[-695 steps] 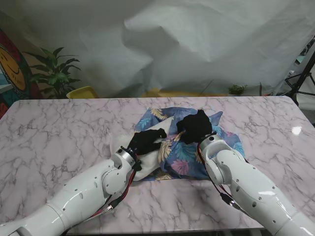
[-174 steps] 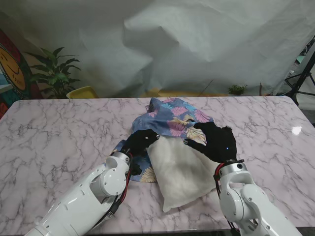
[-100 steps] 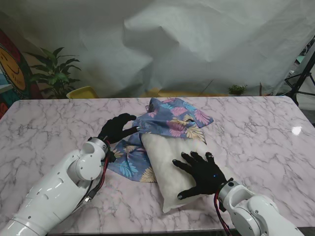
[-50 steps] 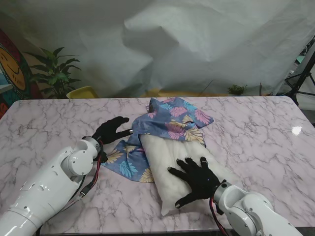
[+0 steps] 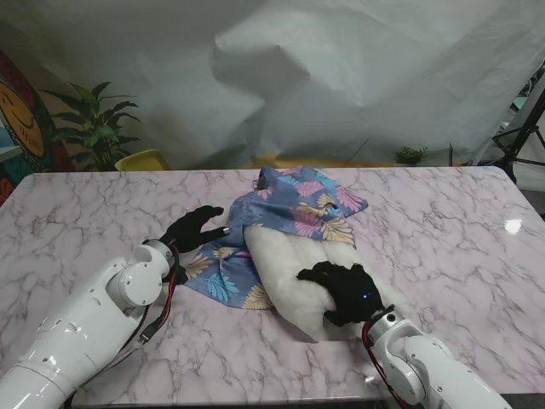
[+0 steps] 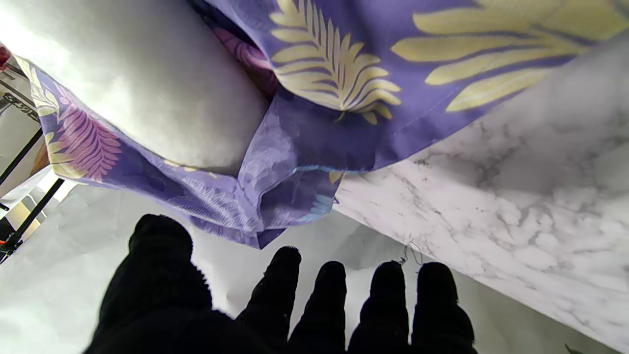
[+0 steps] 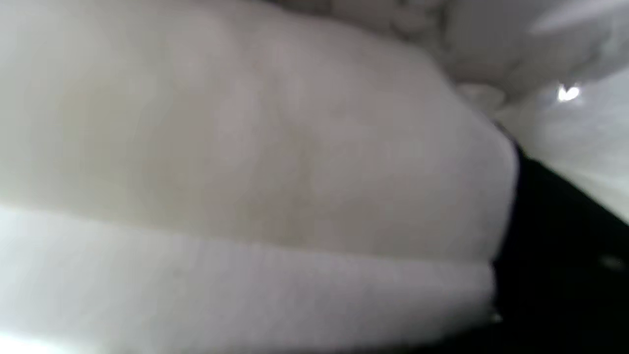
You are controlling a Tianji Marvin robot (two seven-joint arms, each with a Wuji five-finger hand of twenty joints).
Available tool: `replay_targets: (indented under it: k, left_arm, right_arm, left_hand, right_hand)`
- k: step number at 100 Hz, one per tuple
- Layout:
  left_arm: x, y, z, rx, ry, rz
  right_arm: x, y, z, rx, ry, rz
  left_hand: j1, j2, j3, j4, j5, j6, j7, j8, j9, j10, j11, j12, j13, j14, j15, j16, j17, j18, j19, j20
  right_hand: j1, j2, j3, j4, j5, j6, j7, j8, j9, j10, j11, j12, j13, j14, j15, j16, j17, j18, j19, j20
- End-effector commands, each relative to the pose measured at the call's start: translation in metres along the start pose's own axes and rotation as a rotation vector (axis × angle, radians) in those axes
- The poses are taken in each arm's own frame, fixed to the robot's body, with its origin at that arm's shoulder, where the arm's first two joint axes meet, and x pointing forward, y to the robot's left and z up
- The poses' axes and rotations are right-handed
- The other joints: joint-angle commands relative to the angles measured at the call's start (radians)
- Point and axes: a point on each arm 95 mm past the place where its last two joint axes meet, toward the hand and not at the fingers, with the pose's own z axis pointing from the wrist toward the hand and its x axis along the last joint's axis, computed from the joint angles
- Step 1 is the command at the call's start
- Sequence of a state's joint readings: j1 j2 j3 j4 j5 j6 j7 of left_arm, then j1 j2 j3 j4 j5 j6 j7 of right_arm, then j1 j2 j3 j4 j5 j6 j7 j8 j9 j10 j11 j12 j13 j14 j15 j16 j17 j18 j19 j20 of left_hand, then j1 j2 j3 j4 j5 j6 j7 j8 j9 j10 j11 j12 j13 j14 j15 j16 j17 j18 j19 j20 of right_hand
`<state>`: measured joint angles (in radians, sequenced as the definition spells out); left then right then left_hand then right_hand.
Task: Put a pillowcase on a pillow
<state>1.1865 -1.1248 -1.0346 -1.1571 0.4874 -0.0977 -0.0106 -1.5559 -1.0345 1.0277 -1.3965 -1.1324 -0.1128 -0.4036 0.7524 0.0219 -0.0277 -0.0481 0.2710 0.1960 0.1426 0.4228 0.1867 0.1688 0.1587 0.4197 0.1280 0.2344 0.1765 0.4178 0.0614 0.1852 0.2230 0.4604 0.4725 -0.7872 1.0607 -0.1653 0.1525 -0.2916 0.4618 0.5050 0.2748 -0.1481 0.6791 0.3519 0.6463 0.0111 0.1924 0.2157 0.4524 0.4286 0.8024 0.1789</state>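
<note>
The white pillow (image 5: 294,277) lies near the middle of the marble counter (image 5: 94,213), its far end tucked inside the blue leaf-print pillowcase (image 5: 298,204), its near end bare and sticking out toward me; a loose flap of the pillowcase spreads flat on the counter to the left of the pillow. The right hand (image 5: 345,291) sits on the bare near end with its fingers (image 5: 313,274) curled down into the stuffing, closing on the pillow but not yet gripping it. The left hand (image 5: 194,228) is just left of the pillowcase opening, its fingers (image 5: 215,230) spread apart and reaching toward the cloth edge, holding nothing. The left wrist view shows what the stand view does not: the fingertips (image 6: 285,268) are apart from the hem, with a gap between them and the cloth, and the pillow is visible inside the pillowcase mouth (image 6: 275,162). The right wrist view is blurred and filled almost wholly by the white pillow (image 7: 255,162), with only a dark edge of the glove at one side
</note>
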Motion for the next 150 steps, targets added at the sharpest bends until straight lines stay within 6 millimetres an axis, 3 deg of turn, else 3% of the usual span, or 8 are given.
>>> replay_targets:
  k: [1, 8, 15, 19, 32, 95, 124, 150]
  left_arm:
    - [-0.002, -0.001, 0.002, -0.040, 0.006, -0.009]
    - [-0.005, -0.005, 0.002, -0.096, 0.014, -0.034]
    - [-0.009, -0.010, 0.003, -0.155, 0.021, -0.051]
    - [-0.012, -0.012, 0.004, -0.171, 0.023, -0.045]
    - [-0.020, -0.015, 0.010, -0.229, 0.025, -0.031]
    - [-0.028, 0.002, 0.050, -0.191, 0.128, 0.024]
    - [-0.020, 0.015, 0.058, -0.292, 0.151, 0.060]
    - [-0.022, 0.037, 0.066, -0.288, 0.085, 0.051]
  right_arm:
    - [0.003, -0.007, 0.001, 0.036, 0.003, -0.014]
    - [0.002, -0.005, 0.004, 0.020, -0.004, 0.000]
    - [0.002, -0.002, 0.008, -0.001, -0.009, 0.004]
    - [0.002, 0.000, 0.009, -0.010, -0.012, 0.007]
    - [0.003, 0.007, 0.013, -0.030, -0.014, 0.036]
    - [0.016, 0.039, 0.015, -0.081, 0.052, 0.100]
    - [0.015, 0.043, 0.014, -0.116, 0.038, 0.103]
    - [0.015, 0.046, 0.015, -0.155, 0.016, 0.111]
  left_hand:
    - [0.017, -0.015, 0.002, 0.024, 0.002, 0.009, -0.003, 0.010, -0.019, -0.030, 0.027, -0.003, 0.029, -0.018, -0.016, -0.012, 0.009, -0.006, -0.049, 0.019]
    - [-0.010, -0.018, -0.006, 0.020, -0.005, 0.000, -0.010, 0.005, -0.022, -0.040, 0.022, -0.030, 0.012, -0.023, -0.032, -0.028, -0.013, -0.030, -0.072, 0.013]
    - [-0.054, -0.029, -0.011, 0.007, -0.024, -0.008, -0.026, -0.007, -0.039, -0.045, -0.028, -0.067, -0.038, -0.035, -0.059, -0.053, -0.054, -0.062, -0.103, -0.004]
    - [-0.078, -0.037, -0.019, -0.001, -0.032, -0.010, -0.033, -0.011, -0.046, -0.052, -0.042, -0.071, -0.054, -0.040, -0.068, -0.061, -0.068, -0.072, -0.114, -0.011]
    - [-0.155, -0.070, -0.015, -0.005, -0.067, -0.023, -0.071, -0.041, -0.072, -0.068, -0.108, -0.091, -0.096, -0.064, -0.115, -0.107, -0.110, -0.108, -0.147, -0.046]
    - [-0.052, -0.232, 0.030, 0.004, -0.041, -0.102, 0.027, -0.048, -0.011, -0.190, -0.028, -0.156, -0.059, -0.197, -0.088, -0.159, -0.086, -0.250, -0.185, -0.173]
    - [-0.033, -0.240, 0.076, 0.007, -0.076, -0.050, 0.032, -0.092, -0.058, -0.062, -0.091, -0.170, -0.059, -0.087, -0.032, -0.129, -0.074, -0.186, -0.170, -0.172]
    - [0.051, -0.333, 0.557, -0.023, 0.026, -0.020, 0.138, -0.045, 0.256, -0.067, 0.186, -0.064, 0.299, -0.070, 0.152, -0.039, 0.182, -0.117, 0.015, -0.093]
  right_hand:
    - [0.127, -0.008, 0.188, 0.036, 0.087, -0.049, 0.338, -0.042, 0.144, -0.057, 0.116, 0.040, 0.201, -0.078, 0.215, 0.076, 0.223, -0.141, 0.350, 0.132]
    - [0.174, -0.014, 0.214, 0.040, 0.256, -0.035, 0.463, -0.120, 0.281, -0.034, 0.120, 0.049, 0.309, -0.107, 0.235, 0.092, 0.354, -0.301, 0.416, 0.148]
    - [0.265, -0.055, 0.189, -0.089, 0.481, -0.010, 0.461, -0.129, 0.511, 0.020, 0.100, 0.024, 0.446, -0.127, 0.248, 0.167, 0.455, -0.474, 0.449, 0.153]
    - [0.288, -0.056, 0.182, -0.094, 0.559, -0.005, 0.452, -0.141, 0.589, 0.037, 0.070, 0.027, 0.496, -0.119, 0.252, 0.211, 0.471, -0.543, 0.511, 0.015]
    - [0.337, -0.027, 0.162, -0.089, 0.705, -0.012, 0.507, -0.300, 0.738, 0.055, 0.033, 0.021, 0.569, -0.097, 0.353, 0.262, 0.502, -0.641, 0.579, -0.036]
    - [0.349, 0.007, 0.152, -0.086, 0.797, -0.006, 0.541, -0.372, 0.813, 0.059, 0.036, 0.008, 0.596, -0.074, 0.410, 0.317, 0.533, -0.623, 0.576, 0.022]
    - [0.348, 0.023, 0.148, -0.087, 0.800, -0.007, 0.548, -0.380, 0.814, 0.060, 0.038, 0.007, 0.597, -0.073, 0.410, 0.323, 0.539, -0.619, 0.570, 0.044]
    - [0.350, 0.035, 0.139, -0.087, 0.801, -0.001, 0.556, -0.387, 0.815, 0.070, 0.042, 0.006, 0.603, -0.065, 0.407, 0.325, 0.552, -0.606, 0.558, 0.074]
